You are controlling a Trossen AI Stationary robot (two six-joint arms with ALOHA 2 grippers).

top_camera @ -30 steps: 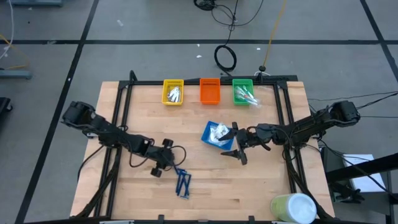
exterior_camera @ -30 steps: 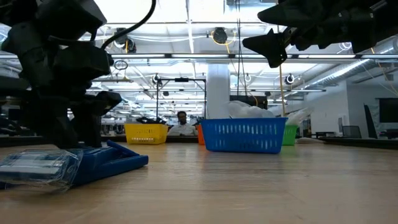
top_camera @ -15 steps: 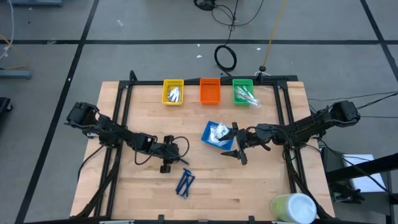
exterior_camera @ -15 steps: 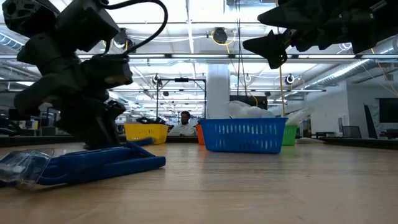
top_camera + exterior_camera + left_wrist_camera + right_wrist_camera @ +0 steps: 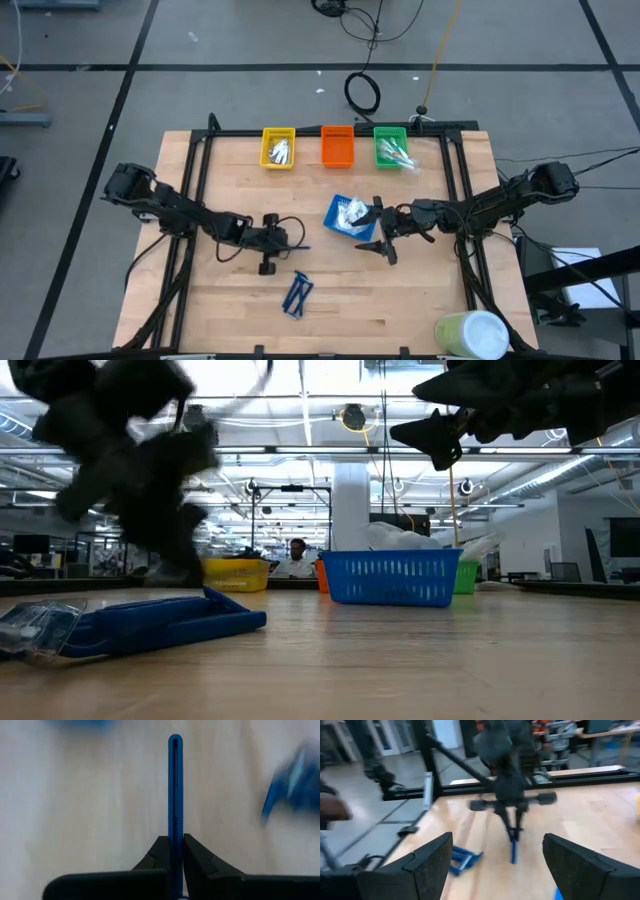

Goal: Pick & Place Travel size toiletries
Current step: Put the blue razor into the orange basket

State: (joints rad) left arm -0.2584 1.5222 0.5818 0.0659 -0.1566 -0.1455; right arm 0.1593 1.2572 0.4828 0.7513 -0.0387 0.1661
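Over the bench (image 5: 420,300), left of centre: the left hand (image 5: 287,241) is clamped tight on one dark blue razor (image 5: 175,795); in its wrist view the razor handle runs straight out from between the two closed fingers (image 5: 156,855), above the wood.
Left arm: reaches in from the bench's left edge toward the middle.
Remaining razors: a small dark blue cluster (image 5: 296,293) lies flat on the bench, near the held one and toward the front edge; the low view shows it beside a clear packet (image 5: 40,626).
Right hand (image 5: 378,231): hovers just beside the blue tray (image 5: 334,214), fingers (image 5: 427,865) spread wide with nothing between them.
Blue tray: near the bench centre, holding pale packets (image 5: 352,213).
Yellow tray (image 5: 279,133): at the far edge, with small silvery items (image 5: 279,151) inside.
Orange tray (image 5: 338,146): between the yellow and green ones; contents cannot be made out.
Green tray (image 5: 380,146): at the far edge, holding light sticks (image 5: 397,153).
Pale green-and-white cylinder (image 5: 472,334): at the bench's front right corner, well apart from the trays.
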